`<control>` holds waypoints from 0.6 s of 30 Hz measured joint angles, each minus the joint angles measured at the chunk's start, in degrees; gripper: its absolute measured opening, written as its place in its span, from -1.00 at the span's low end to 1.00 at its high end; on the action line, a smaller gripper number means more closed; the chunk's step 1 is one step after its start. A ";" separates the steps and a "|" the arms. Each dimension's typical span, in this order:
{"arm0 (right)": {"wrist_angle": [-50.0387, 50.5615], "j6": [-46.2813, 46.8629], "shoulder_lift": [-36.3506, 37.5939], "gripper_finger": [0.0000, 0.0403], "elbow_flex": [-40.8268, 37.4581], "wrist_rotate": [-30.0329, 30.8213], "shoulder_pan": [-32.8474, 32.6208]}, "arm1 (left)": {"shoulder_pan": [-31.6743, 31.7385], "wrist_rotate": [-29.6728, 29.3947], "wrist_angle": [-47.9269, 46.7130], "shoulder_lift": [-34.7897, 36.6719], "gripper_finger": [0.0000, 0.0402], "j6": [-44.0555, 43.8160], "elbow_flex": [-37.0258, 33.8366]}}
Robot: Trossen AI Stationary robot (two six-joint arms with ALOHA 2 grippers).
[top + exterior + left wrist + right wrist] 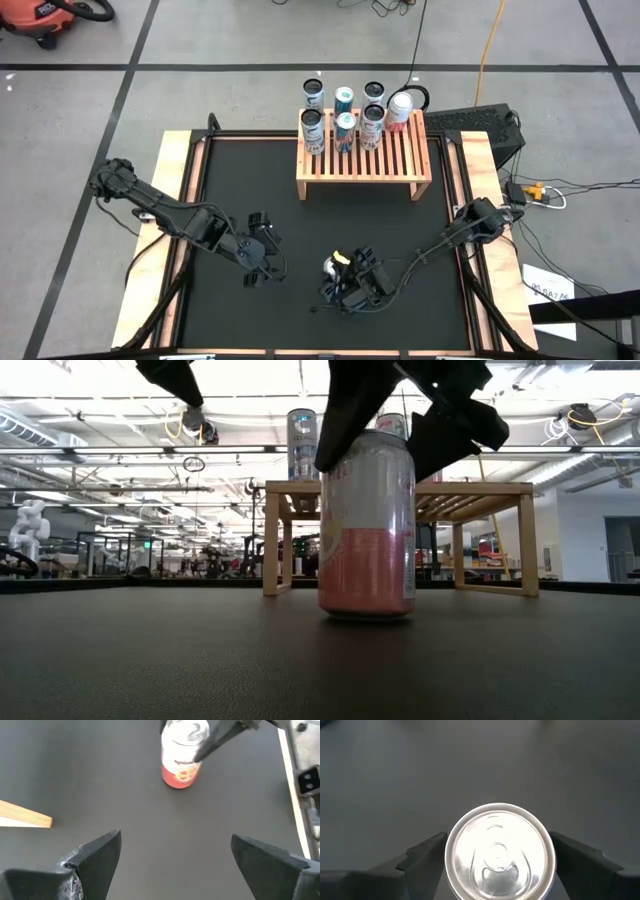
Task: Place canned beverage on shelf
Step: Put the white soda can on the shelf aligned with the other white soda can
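The right gripper [497, 857], fingers wide, straddles the upright pink-and-white aluminium can [367, 525] in front of the slatted light-wood shelf [364, 160]; an off-centre closure could topple it.

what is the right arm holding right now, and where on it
Nothing is gripped yet. The right gripper is over the pink can standing on the table, jaws open on either side of its top rim. The left gripper is empty too.

A large robotics lab or workshop: open ceiling with strip lights [110, 435], a white robot [28, 525] and equipment racks [120, 550] behind, taped concrete floor [250, 40].
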State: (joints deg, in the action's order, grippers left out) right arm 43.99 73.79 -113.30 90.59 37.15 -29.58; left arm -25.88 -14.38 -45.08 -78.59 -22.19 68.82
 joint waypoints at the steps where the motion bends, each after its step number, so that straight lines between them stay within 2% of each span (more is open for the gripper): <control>1: 0.13 -0.55 0.00 0.60 0.00 0.00 -0.02 | -0.11 -0.60 0.03 0.00 0.86 -0.02 0.00; 6: 0.29 -3.14 0.11 0.38 0.05 -1.06 0.23 | 0.35 -1.42 1.76 0.00 0.86 0.72 0.00; 12: 1.14 -8.22 1.88 0.38 -0.04 -3.08 0.53 | 2.01 -1.19 3.82 0.02 0.86 4.50 0.00; 18: 4.81 -16.30 10.37 0.38 -0.11 -4.89 1.53 | 3.17 -0.66 3.61 0.02 0.86 5.63 0.00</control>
State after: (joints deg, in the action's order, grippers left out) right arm 48.80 57.49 -102.92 90.48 32.26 -28.05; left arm -22.71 -15.04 -41.47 -78.56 -16.56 68.82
